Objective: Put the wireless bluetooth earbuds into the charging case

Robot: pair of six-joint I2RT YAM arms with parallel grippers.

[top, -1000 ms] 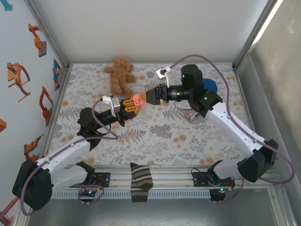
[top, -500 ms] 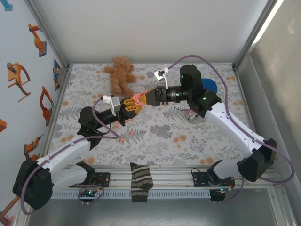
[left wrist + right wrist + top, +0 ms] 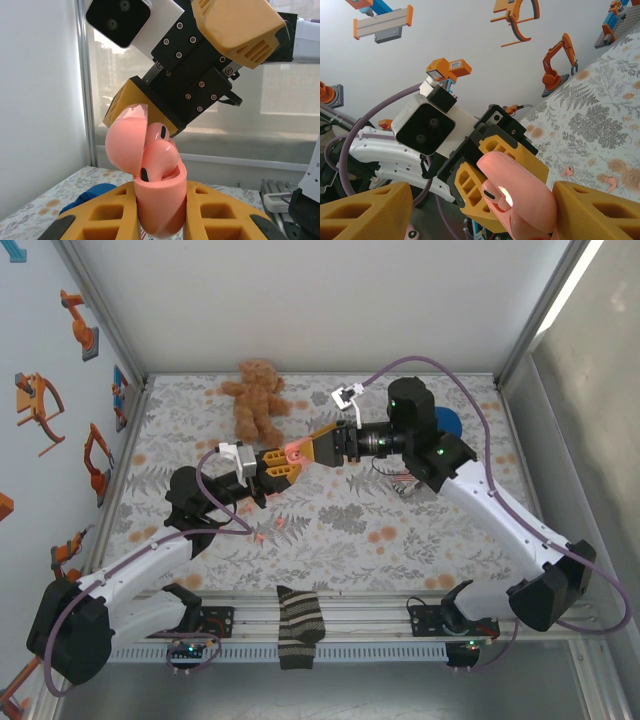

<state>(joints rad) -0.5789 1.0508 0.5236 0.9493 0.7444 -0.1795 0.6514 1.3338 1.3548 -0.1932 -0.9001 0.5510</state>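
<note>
1. Top view. Your left gripper [image 3: 281,462] was clenched on the pink case [image 3: 292,450] and held it off the floral table [image 3: 400,530], mid-bench. Your right gripper [image 3: 312,448] came at it from the right, with its tips at the case. A bear [image 3: 255,398] lay at the back, and a sock [image 3: 299,628] hung over the near rail.
2. Left wrist. The case [image 3: 160,205] stood upright, pinched in your left gripper [image 3: 160,217], with the lid [image 3: 125,145] swung open to the left. Two earbuds [image 3: 162,157] sat in its mouth, their tops proud of the rim. Your right gripper [image 3: 187,80] hung above with its jaws spread wide. Its lower finger was just behind the lid; you could not tell whether they touched.
3. Right wrist. Your right gripper [image 3: 482,192] was released, its fingers wide apart. The case [image 3: 520,200] sat between them, closer to the right-hand finger. The left gripper [image 3: 485,165] held it from behind. Two loose earbuds [image 3: 566,172] lay on the table [image 3: 600,115], off to the right.
</note>
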